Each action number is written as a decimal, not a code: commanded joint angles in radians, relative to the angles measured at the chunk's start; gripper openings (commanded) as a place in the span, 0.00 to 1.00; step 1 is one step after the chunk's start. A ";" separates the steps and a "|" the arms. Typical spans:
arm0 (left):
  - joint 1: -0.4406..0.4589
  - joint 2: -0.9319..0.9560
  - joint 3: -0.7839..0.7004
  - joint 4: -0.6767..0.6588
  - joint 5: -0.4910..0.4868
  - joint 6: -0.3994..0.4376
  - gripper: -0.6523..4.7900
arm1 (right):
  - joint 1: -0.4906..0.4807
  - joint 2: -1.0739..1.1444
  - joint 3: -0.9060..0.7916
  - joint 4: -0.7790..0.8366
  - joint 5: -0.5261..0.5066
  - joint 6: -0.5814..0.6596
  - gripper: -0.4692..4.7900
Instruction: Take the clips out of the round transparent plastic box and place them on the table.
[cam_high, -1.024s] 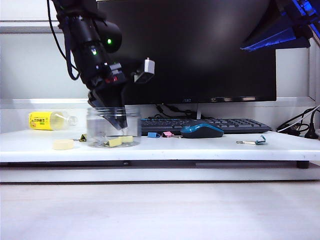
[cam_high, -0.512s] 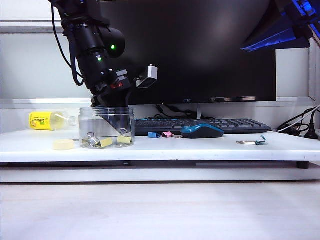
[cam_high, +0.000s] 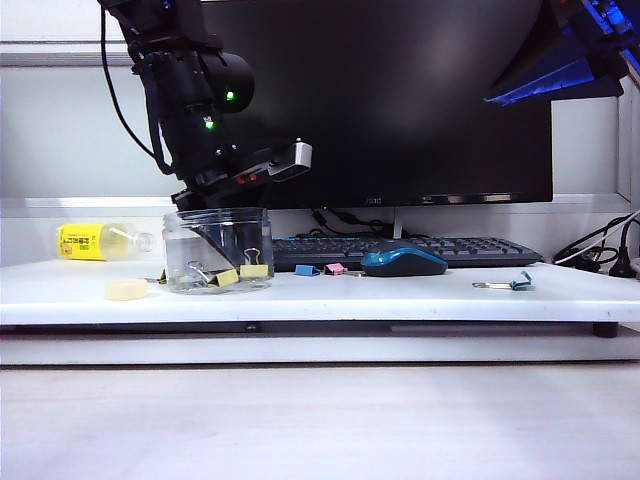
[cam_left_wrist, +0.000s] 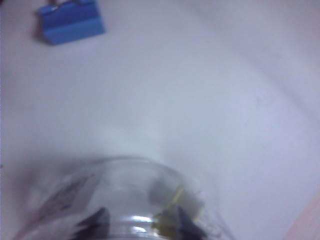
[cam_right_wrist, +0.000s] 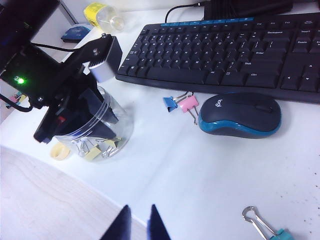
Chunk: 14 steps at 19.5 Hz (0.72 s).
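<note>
While the left gripper (cam_high: 222, 250) reaches down inside the round transparent plastic box (cam_high: 218, 250), jaws parted and empty, small yellow clips (cam_high: 240, 273) lie just beneath on its clear floor. The right gripper (cam_right_wrist: 139, 225), narrowly parted, hovers above the smooth white bench (cam_high: 400, 295).

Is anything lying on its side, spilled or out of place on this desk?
Yes: the yellow-labelled bottle lies on its side behind the round jar. The left gripper is down inside the jar. The right gripper hangs above the table. Nothing is spilled.
</note>
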<state>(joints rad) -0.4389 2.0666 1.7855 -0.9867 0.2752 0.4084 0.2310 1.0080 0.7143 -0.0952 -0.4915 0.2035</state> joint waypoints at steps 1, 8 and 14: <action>0.000 0.020 -0.013 -0.045 0.005 -0.075 0.46 | 0.000 -0.002 0.002 0.017 0.000 -0.003 0.19; 0.000 0.019 0.189 -0.214 -0.003 -0.042 0.47 | 0.000 -0.002 0.002 0.014 -0.001 -0.002 0.19; 0.000 0.027 0.213 -0.314 -0.029 -0.116 0.47 | 0.000 -0.002 0.002 -0.006 -0.005 -0.002 0.19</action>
<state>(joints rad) -0.4385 2.0941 1.9972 -1.2728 0.2600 0.3195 0.2310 1.0077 0.7143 -0.1059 -0.4931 0.2035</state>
